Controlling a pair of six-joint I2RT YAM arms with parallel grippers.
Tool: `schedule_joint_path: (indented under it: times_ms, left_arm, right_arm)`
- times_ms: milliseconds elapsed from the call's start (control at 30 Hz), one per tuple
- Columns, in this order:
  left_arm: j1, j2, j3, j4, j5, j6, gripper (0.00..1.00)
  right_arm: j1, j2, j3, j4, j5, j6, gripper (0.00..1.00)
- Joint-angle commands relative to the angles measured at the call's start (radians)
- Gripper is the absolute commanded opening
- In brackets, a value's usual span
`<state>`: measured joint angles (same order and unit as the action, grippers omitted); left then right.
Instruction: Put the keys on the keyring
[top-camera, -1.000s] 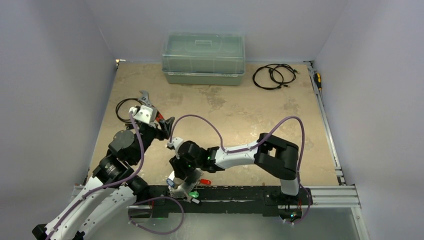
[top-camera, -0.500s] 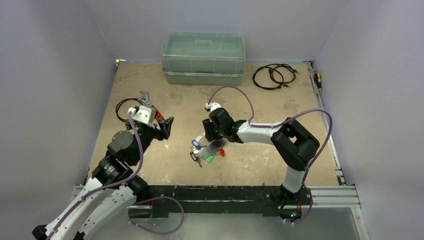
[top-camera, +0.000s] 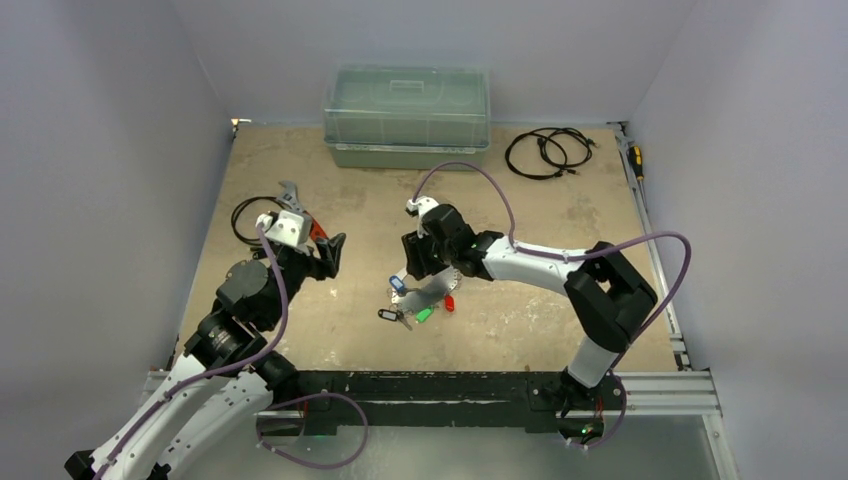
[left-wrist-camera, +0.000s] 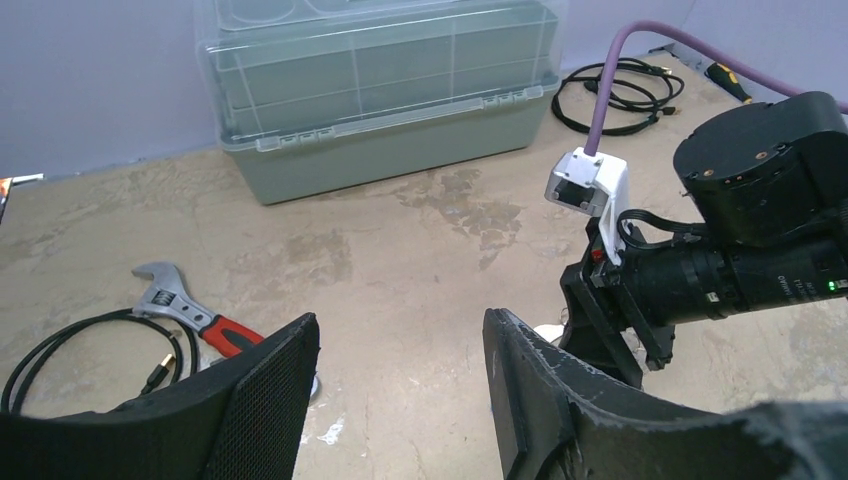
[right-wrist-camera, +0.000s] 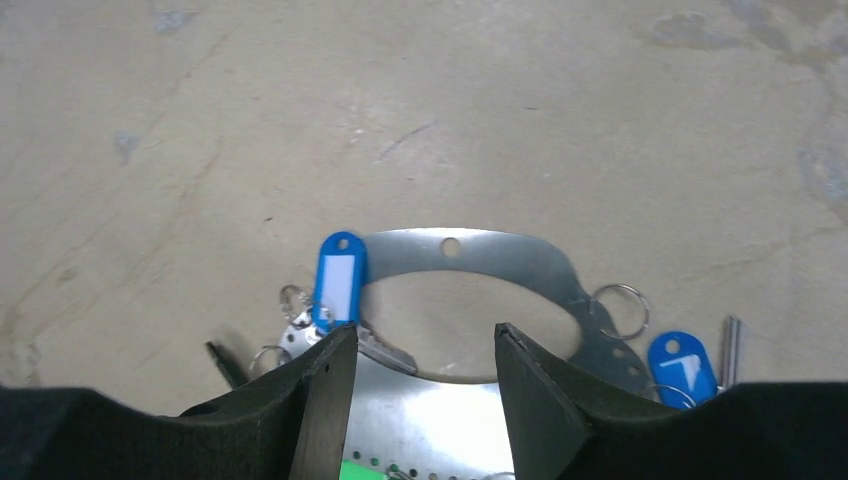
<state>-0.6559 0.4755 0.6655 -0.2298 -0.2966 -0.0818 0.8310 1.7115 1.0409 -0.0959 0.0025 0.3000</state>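
Note:
The keyring (right-wrist-camera: 470, 246) is a flat silvery metal loop lying on the tan table, mid-table (top-camera: 432, 293) in the top view. Round it lie the keys: a blue-tagged one (right-wrist-camera: 338, 280) across its left rim, another blue tag (right-wrist-camera: 682, 366) at the right, and green (top-camera: 424, 314) and red (top-camera: 449, 300) tags in the top view. My right gripper (right-wrist-camera: 422, 336) hangs open right over the loop, nothing between its fingers. My left gripper (left-wrist-camera: 400, 350) stands open and empty to the left (top-camera: 328, 250), facing the right wrist.
A clear lidded plastic box (top-camera: 407, 115) stands at the back. A black cable coil (top-camera: 548, 152) lies back right, a screwdriver (top-camera: 635, 160) by the right rail. A red-handled wrench (left-wrist-camera: 185, 305) and a black cable (left-wrist-camera: 70, 350) lie left of my left gripper.
My right arm swung from the near edge up to mid-table, bringing the keyring and keys along; its jaws have widened. The left arm has not moved.

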Motion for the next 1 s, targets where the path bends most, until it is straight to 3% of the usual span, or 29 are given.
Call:
schedule_joint_path:
  times_ms: [0,433,733,967]
  left_arm:
    - [0.006,-0.005,0.009,-0.006,-0.028,0.026,0.6]
    - [0.013,0.006,0.011,-0.009,-0.027,0.029,0.6]
    - [0.015,0.003,0.011,-0.013,-0.023,0.028,0.6]
    - [0.014,0.0,0.012,-0.016,-0.021,0.028,0.6]
  right_arm:
    - [0.005,-0.023,-0.015,0.051,-0.169,-0.011,0.57]
    - [0.019,0.063,-0.025,0.171,-0.314,0.033,0.5]
    - [0.019,0.126,-0.015,0.177,-0.291,0.063,0.48]
    - [0.019,0.136,-0.017,0.208,-0.298,0.085,0.4]
